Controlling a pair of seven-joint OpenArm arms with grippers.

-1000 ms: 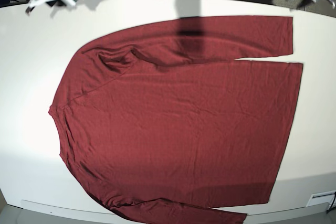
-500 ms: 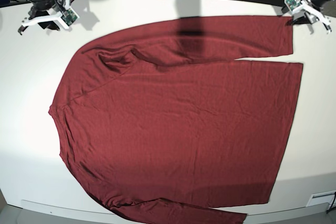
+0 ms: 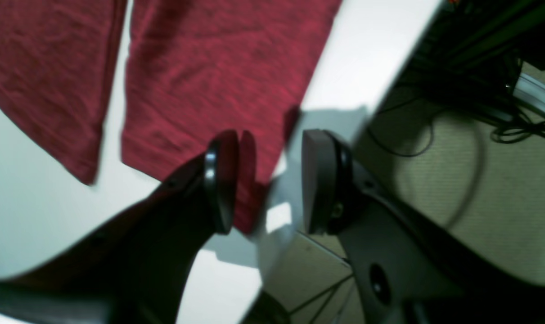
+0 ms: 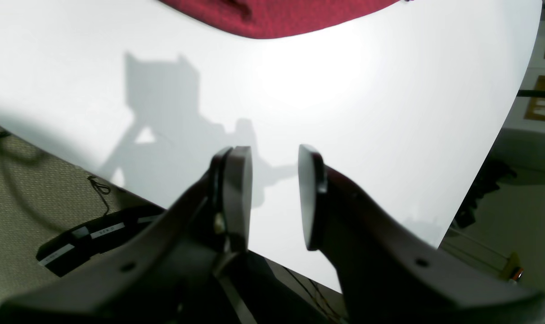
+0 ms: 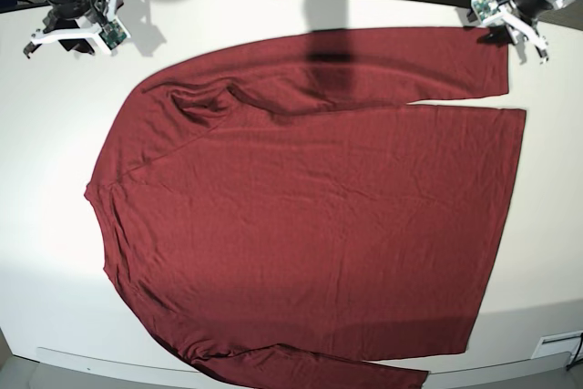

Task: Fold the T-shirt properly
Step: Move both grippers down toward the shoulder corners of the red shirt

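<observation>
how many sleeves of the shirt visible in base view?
2. One sleeve lies along the far edge of the T-shirt, cuff near the left gripper. The other sleeve runs along the near edge, partly cut off.

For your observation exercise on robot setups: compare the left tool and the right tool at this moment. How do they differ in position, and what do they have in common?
1. The left tool hovers over the cuff corner of the dark red knit T-shirt's sleeve; the right tool hovers over bare white table, away from the fabric.
2. In the base view the left tool is at top right, the right tool at top left.
Shared: both stand open, holding nothing, near the table's far edge.
</observation>
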